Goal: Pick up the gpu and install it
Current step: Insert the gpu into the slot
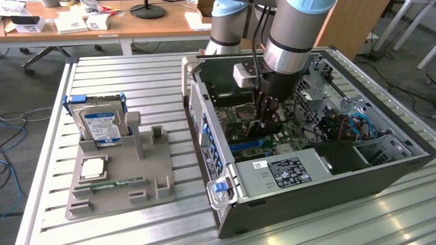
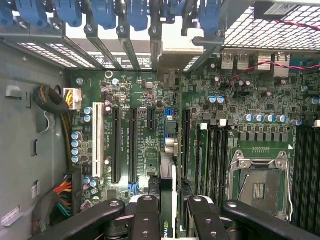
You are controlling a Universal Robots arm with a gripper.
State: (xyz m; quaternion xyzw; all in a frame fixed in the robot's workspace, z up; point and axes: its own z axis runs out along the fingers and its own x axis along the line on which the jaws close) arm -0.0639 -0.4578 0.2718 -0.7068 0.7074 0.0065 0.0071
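Insertion step, by my read: gripper (image 2: 170, 222) is down inside the PC case (image 1: 327, 196), fingers (image 2: 146, 215) clamped on the gpu (image 2: 167, 170). The card stands edge-on over the motherboard (image 2: 145, 100), betw. the long black PCIe slots (image 2: 116, 145), bracket end toward the rear slot covers (image 2: 125, 45). Can't tell if it's seated. Seating prob. calls for card edge square w/ its slot and a straight push, no tilt.
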